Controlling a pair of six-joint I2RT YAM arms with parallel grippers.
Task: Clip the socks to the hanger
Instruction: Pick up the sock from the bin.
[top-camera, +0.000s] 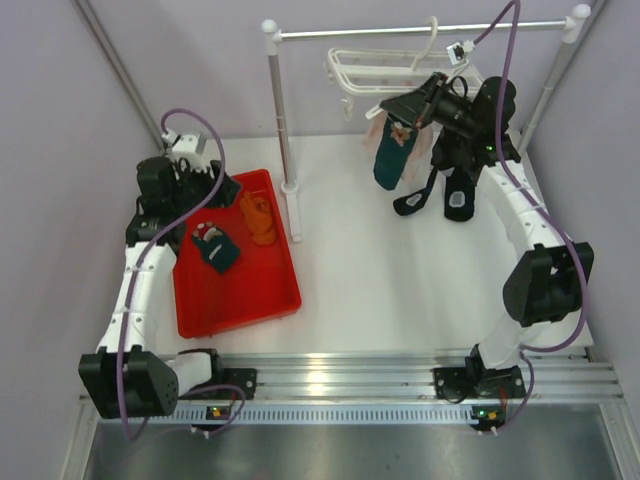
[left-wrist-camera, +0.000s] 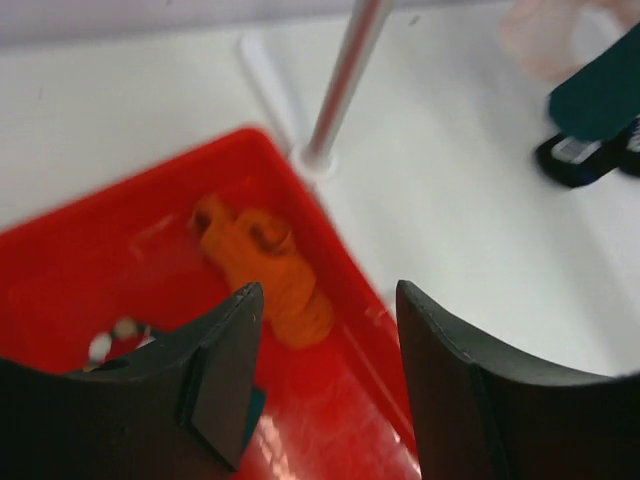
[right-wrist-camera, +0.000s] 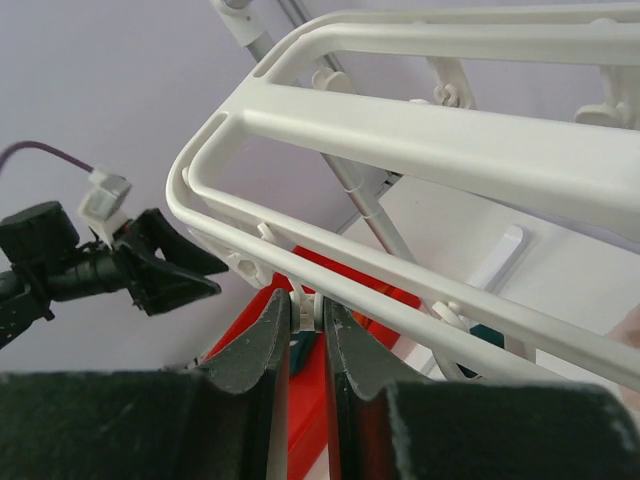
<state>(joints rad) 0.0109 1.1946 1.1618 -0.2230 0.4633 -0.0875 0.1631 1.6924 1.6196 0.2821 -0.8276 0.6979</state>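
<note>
The white hanger (top-camera: 368, 70) hangs by its hook from the metal rail. A dark teal sock (top-camera: 392, 158) hangs under it. My right gripper (top-camera: 388, 107) is up at the hanger's near edge. In the right wrist view it (right-wrist-camera: 306, 305) is shut on one small white clip (right-wrist-camera: 306, 312) below the hanger frame (right-wrist-camera: 450, 150). An orange sock (top-camera: 260, 218) and a teal patterned sock (top-camera: 217, 248) lie in the red tray (top-camera: 240, 295). My left gripper (top-camera: 222, 190) hovers open over the tray's far end, with nothing between its fingers. The orange sock (left-wrist-camera: 268, 268) lies just ahead of it (left-wrist-camera: 325, 300).
The rail stand's post (top-camera: 282, 130) rises just right of the tray, its foot (left-wrist-camera: 312, 160) close to the tray rim. Black socks (top-camera: 440, 195) and a pale pink one (top-camera: 375, 128) also hang from the hanger. Purple walls close in on both sides.
</note>
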